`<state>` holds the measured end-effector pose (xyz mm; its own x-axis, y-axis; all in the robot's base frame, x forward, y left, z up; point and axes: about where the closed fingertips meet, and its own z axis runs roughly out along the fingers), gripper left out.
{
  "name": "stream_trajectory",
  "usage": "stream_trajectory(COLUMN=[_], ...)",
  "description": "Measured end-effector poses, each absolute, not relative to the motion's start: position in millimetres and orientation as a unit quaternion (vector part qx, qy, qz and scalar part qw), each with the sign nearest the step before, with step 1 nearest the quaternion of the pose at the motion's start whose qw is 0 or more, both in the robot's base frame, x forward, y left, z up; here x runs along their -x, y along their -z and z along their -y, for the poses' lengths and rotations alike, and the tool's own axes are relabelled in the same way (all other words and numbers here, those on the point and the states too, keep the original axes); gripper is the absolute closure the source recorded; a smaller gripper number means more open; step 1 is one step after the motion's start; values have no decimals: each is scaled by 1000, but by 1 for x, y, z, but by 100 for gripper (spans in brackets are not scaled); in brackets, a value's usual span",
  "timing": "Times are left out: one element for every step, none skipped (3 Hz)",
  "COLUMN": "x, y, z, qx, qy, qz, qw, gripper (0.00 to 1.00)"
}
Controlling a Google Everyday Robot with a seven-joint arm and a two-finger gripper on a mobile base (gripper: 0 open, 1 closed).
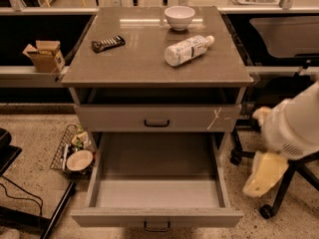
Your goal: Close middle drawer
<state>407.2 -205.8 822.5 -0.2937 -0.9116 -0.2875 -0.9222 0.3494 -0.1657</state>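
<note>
Middle drawer (157, 193) is fully out and its tray looks empty. Its front panel (99, 217) is the nearest thing in view, down and left of the gripper (264, 176). The handle (157, 227) sits at panel centre, further left again.

The gripper hangs off the drawer's right side, apart from it, roughly level with the right wall. It's open.

Risks, as I read them:
- The gripper is beside the drawer, not in front. A straight sweep left hits the side wall and shoves the cabinet sideways instead of closing anything. It needs to get round in front of the panel first.
- A push at the right corner rather than near the handle could rack the drawer in its slides and jam it part-way.
- The chair caster (266, 212) is just below and behind the gripper, so repositioning could snag the chair base.
- The scratched drawer (149, 117) is up and left of the gripper and already shut. Contact that high does nothing for the task.
- A hard slam shakes the surface (144, 63), far up-left. The bottle (187, 50) lies on its side and could roll; the bowl (179, 17) behind it is less of a worry.

The wire basket (62, 148) is on the drawer's far side from the gripper, outside the closing path.
</note>
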Motion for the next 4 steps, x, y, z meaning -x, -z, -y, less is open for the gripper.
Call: stream_trajectory(x=[-386, -353, -310, -286], y=[-736, -657, -581, -542], z=[204, 207, 206, 201], qx=[563, 540, 496, 463], qy=[-36, -70, -121, -155], qz=[-811, -828, -851, -865], qw=[155, 132, 118, 117], gripper=[14, 29, 60, 83])
